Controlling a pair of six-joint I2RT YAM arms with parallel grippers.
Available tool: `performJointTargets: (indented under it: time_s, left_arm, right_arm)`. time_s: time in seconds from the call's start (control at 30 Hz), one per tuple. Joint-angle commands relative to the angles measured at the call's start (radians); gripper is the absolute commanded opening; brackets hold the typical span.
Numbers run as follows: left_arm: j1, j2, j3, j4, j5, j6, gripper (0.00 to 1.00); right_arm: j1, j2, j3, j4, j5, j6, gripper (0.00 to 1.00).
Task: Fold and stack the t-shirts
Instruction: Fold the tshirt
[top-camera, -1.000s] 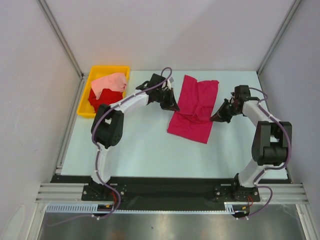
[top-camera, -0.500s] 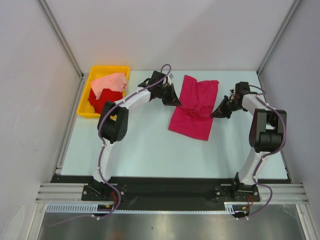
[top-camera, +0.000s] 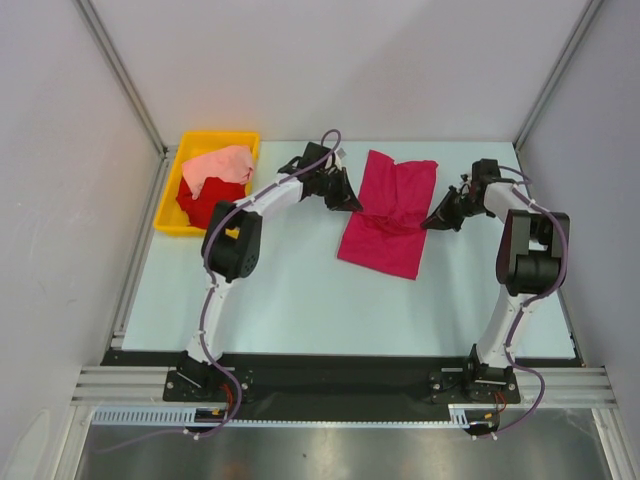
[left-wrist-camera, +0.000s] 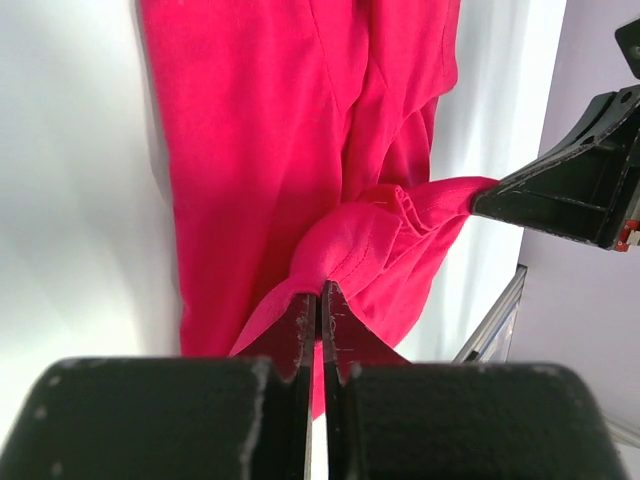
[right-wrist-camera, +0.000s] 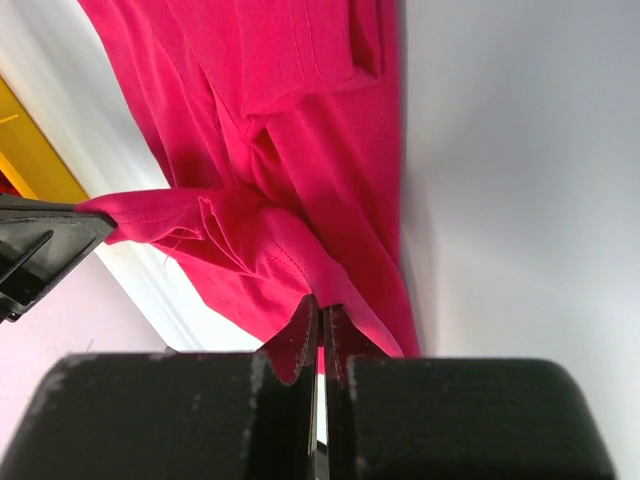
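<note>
**Q:** Reading from the left, how far along is the task?

**A:** At the far left of the table (top-camera: 280, 290) stands a yellow bin (top-camera: 220, 136) holding two unfolded garments. The salmon-pink shirt (top-camera: 222, 166) lies crumpled on top of the bright red shirt (top-camera: 205, 200). Right of centre, the magenta shirt (top-camera: 385, 225) lies on the table as a long, narrow shape running near to far, wrinkled across its middle. No stack exists. On this evidence the work is at an early stage: the first shirt is mid-fold, and the other two have yet to be taken out, folded and stacked.

**Q:** And the claws?

**A:** The left gripper (left-wrist-camera: 320, 300) has its jaws pressed together on the magenta shirt's left edge, about halfway along its length, with only a thin pinch of cloth between them. The right gripper (right-wrist-camera: 320, 312) is clamped in the same way on the opposite, right edge. Between the two pinches the cloth is lifted but hangs in slack folds, visible in both wrist views. The near and far portions of the shirt rest on the table.

**Q:** Is anything else touched?

**A:** No. Both claws are apart from the bin.
</note>
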Motion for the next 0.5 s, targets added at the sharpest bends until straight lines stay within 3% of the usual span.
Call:
performJointTargets:
  time_s: [0.0, 0.3, 0.47]
  left_arm:
    - [0.014, 0.006, 0.06, 0.011, 0.03, -0.018, 0.02]
    - [0.034, 0.061, 0.137, 0.017, 0.042, -0.048, 0.04]
    - [0.039, 0.088, 0.179, 0.016, 0.053, -0.054, 0.11]
  right_arm:
    - [-0.007, 0.016, 0.059, 0.001, -0.017, -0.021, 0.0]
    - [-0.007, 0.096, 0.171, -0.045, -0.006, -0.029, 0.0]
    - [-0.008, 0.12, 0.192, -0.056, -0.006, -0.028, 0.0]
